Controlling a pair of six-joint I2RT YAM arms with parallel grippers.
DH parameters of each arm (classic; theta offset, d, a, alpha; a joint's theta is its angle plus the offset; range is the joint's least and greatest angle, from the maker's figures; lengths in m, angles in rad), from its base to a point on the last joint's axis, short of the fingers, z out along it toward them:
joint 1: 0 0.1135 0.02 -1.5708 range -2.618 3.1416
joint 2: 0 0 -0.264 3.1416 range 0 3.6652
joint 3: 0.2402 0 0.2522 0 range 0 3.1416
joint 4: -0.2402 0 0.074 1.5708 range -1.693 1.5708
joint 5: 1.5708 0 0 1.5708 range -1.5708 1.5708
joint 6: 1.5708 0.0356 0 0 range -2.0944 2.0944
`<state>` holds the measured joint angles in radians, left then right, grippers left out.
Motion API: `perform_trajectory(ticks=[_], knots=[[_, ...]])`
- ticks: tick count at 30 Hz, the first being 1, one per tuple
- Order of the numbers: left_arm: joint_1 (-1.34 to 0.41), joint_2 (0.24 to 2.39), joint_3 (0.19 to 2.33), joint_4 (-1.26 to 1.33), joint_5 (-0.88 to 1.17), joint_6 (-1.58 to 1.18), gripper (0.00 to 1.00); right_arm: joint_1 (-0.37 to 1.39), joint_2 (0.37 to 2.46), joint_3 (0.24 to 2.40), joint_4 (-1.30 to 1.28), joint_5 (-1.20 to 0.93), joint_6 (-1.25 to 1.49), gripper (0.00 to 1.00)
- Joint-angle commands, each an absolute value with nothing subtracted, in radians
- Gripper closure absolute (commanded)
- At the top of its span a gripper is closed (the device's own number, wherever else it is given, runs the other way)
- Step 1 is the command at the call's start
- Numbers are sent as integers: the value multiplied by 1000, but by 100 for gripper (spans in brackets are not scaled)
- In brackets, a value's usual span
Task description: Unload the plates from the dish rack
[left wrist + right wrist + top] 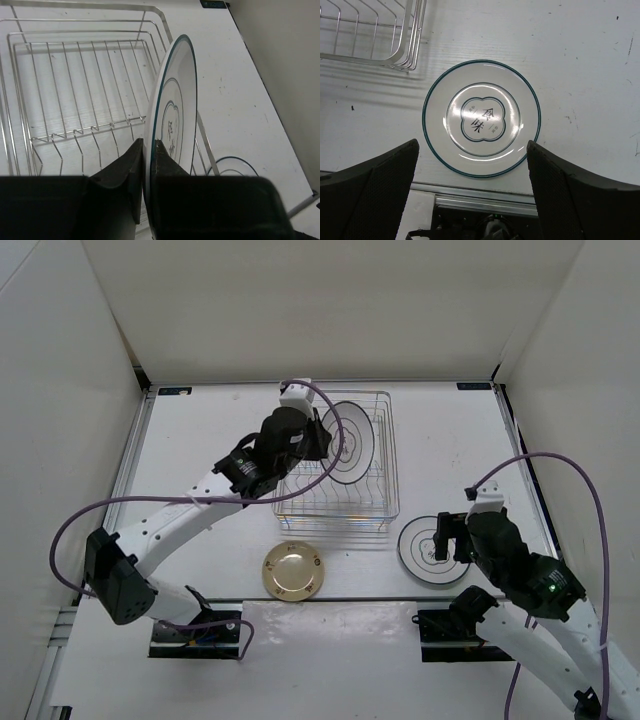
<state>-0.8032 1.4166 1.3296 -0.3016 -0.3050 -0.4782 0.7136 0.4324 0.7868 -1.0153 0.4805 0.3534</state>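
The silver wire dish rack (385,455) stands at the table's middle back. One white ringed plate (350,443) is held up above it; my left gripper (318,440) is shut on its rim, seen edge-on in the left wrist view (172,115) with a finger on each side. A second white ringed plate (430,550) lies flat on the table right of the rack, under my open, empty right gripper (452,537); it fills the right wrist view (481,118). The tan plate (293,571) lies flat in front of the rack.
White walls close in the table on the left, back and right. A metal strip (485,192) runs along the near edge by the arm bases. The rack's corner (405,60) shows at the upper left of the right wrist view.
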Motion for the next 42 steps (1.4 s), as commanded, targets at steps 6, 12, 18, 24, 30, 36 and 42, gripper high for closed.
perform_trajectory(ticks=[6,12,18,24,30,36,42], knots=[[-804,1431,1247,-172,-74,-641,100,710,344,781,-1008,551,385,10],[-804,1561,1167,59,158,-775,100,710,299,778,-1009,566,388,10],[-830,1696,1201,186,343,-845,100,712,302,776,-1011,563,393,10],[-880,1772,1265,195,400,-831,96,712,302,775,-1011,563,393,10],[-928,1812,1293,134,403,-818,90,710,305,776,-1011,564,393,10],[-966,1856,1287,106,388,-828,84,709,307,772,-1009,560,393,10],[-1006,1948,1359,49,361,-818,80,712,308,772,-1005,560,390,10]])
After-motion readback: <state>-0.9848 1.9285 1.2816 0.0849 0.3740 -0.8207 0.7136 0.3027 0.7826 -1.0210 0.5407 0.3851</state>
